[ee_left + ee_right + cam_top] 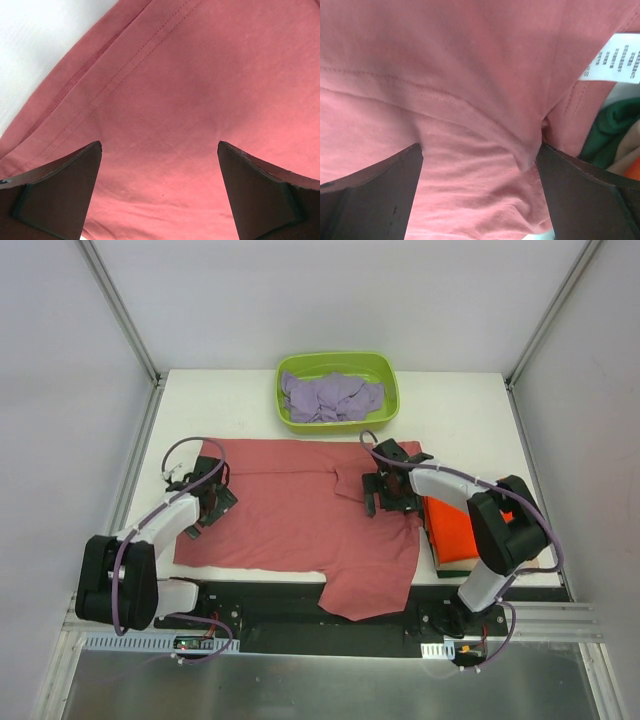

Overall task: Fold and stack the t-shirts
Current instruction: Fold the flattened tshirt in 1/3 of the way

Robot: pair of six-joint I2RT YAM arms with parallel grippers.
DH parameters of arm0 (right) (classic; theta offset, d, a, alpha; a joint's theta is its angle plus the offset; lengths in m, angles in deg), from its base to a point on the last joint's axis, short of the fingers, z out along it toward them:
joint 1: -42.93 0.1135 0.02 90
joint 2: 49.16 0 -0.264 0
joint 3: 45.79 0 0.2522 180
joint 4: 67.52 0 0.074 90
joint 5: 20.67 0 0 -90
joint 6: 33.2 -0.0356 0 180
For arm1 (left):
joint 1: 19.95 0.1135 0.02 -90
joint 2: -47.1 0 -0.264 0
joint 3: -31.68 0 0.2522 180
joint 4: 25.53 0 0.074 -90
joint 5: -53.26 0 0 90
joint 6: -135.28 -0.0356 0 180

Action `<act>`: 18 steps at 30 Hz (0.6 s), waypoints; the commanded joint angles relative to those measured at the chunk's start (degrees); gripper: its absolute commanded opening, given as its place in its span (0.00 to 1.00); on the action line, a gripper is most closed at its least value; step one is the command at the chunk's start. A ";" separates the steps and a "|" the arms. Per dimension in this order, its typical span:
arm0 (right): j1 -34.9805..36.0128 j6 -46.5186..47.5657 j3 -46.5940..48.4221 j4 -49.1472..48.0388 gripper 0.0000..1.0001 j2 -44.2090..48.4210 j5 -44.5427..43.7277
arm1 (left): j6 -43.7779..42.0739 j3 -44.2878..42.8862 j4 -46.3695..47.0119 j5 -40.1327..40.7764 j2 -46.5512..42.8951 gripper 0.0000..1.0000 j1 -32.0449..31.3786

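Both arms bend low over one salmon shirt (290, 510). Left tool (160, 145) and right tool (480, 147) gape apart, empty. One orange shirt (455, 530); one lavender shirt (330, 397), one tub (335, 360).

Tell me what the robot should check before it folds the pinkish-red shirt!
1. Is the left hand open? Ok, its fingers are wide apart above the red shirt.
2. Is the right hand open? Ok, nothing is pinched.
3. Is the red shirt flat? Not ok. A ridge bunches by the right hand, and one part hangs over the near edge of the table.
4. Are the hands touching the cloth? Cannot tell.
5. Is the folded pile ready? Ok, with the orange shirt on top, at the right.
6. Is the lavender shirt out of the way? Ok, it is in the green tub.
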 commanded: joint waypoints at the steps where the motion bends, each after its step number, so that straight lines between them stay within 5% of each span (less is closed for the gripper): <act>1: -2.14 -0.27 3.52 -2.91 0.96 -2.82 0.81 | 0.14 -4.04 -0.14 2.32 4.64 0.99 1.17; 9: -4.52 2.63 8.88 -2.65 0.96 -5.47 0.72 | -1.44 -9.14 -0.32 2.67 10.28 0.99 1.70; 18: -1.10 5.71 4.42 -0.54 0.96 7.09 -4.37 | 4.35 -5.46 -10.23 2.50 -7.19 0.99 1.70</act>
